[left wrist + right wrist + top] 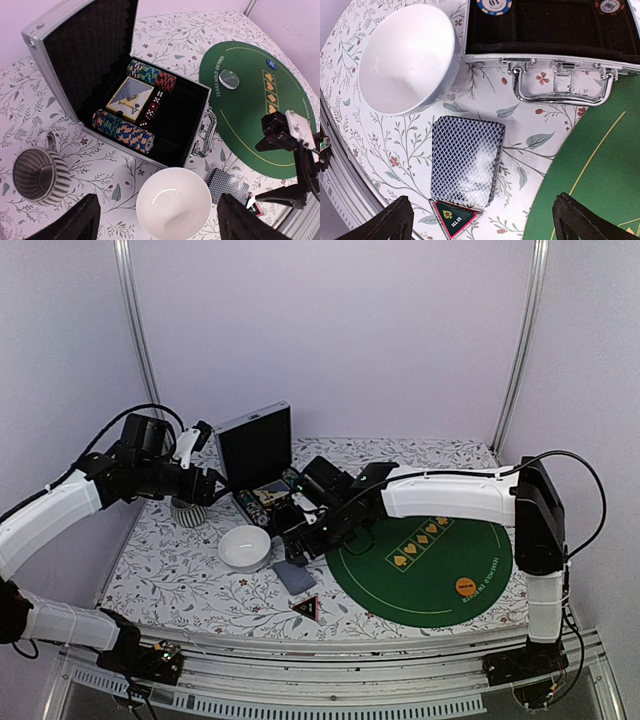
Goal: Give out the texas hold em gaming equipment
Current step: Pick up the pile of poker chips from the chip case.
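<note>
Cards, a blue-backed deck, lie flat on the table near its front edge, between the bowl and the green mat. The triangle, reading "ALL IN", sits against the deck's edge. The right pincer hangs straight over the deck, spread wide and empty. The left pincer, also wide and empty, is well apart by the mug near the left edge. The right wrist view reads "10" and "100" on chips in the case. The left wrist view shows "TEXAS HOLD EM" on the mat and dice. Only the top view shows the orange disc.
</note>
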You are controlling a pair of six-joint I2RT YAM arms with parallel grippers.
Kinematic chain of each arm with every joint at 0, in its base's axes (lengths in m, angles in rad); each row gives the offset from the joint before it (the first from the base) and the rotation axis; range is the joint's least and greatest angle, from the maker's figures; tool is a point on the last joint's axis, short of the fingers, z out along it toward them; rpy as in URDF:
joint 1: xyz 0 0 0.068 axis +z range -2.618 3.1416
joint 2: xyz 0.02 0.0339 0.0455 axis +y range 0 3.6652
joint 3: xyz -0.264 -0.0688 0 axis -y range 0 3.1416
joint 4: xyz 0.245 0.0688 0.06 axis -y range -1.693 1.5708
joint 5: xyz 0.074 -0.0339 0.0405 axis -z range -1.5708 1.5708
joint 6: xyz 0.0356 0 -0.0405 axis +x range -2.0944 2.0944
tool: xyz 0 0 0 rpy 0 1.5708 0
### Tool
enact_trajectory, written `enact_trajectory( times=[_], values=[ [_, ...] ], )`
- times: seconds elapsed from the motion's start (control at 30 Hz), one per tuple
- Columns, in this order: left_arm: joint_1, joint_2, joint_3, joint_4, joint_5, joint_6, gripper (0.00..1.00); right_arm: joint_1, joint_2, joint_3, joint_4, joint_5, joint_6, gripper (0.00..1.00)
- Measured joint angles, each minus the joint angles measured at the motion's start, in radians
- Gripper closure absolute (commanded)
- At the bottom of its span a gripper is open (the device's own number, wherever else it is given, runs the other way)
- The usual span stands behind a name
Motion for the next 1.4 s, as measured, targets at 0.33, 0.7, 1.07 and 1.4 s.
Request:
enact_trajectory(
  times=[0.33,0.7,1.07,1.4],
  values=[
    [0.021,-0.107,-0.192,0.149,-0.019,-0.068,0.02,-0.006,0.016,0.006,-0.045,0.009,0.02,0.01],
    [0.055,-0.208,-0.232,0.212,-0.018,-0.088,0.02,-0.003,0.028,0.062,-0.065,0.061,0.029,0.01],
    [0.055,-0.173,-0.204,0.185,-0.037,-0.083,0.02,-0.004,0.032,0.072,0.015,0.129,-0.027,0.01],
    [0.055,-0.017,-0.093,0.142,-0.011,-0.08,0.16,-0.079,-0.011,-0.017,0.163,0.145,-0.108,0.01]
  ],
)
